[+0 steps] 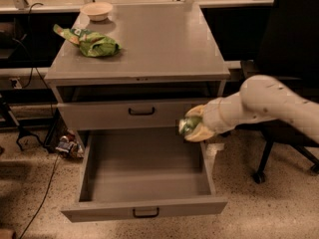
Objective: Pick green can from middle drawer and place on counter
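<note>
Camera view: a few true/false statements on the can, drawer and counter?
1. The gripper holds the green can. True.
2. The green can stands on the counter. False: it is in the gripper, above the right rear of the open drawer, below counter level.
3. A green snack bag lies on the counter's left side. True.
4. The bowl sits in the open drawer. False: it is at the counter's back left.

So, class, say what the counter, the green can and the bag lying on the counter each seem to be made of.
Counter: likely painted metal, matte grey, flat with crisp edges. Green can, held by the gripper above the right rear of the open drawer: probably aluminium, given its glossy sheen. Bag: thin plastic film, crinkled and shiny.
</note>
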Tool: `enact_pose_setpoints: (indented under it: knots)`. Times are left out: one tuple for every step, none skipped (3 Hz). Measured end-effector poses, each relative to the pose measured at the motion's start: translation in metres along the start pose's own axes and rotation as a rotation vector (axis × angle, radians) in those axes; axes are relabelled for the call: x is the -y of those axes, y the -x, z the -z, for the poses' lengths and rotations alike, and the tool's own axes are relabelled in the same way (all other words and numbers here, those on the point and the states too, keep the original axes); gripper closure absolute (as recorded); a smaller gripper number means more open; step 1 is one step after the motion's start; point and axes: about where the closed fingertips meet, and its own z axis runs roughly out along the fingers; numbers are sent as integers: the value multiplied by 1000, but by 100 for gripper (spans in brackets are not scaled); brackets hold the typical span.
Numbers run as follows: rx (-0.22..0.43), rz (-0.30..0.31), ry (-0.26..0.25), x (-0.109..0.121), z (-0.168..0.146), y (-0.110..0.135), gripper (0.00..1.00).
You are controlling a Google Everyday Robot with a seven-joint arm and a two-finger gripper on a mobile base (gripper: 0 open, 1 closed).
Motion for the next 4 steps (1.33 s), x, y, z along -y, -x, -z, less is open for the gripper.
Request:
enact_pose_setpoints:
  knots:
    - [-42, 14, -72, 59, 76, 19, 100]
    - [-62, 45, -112, 95, 118, 37, 100]
    - [-59, 50, -122, 102, 124, 41, 100]
    - [-55, 31, -127, 112, 138, 49, 100]
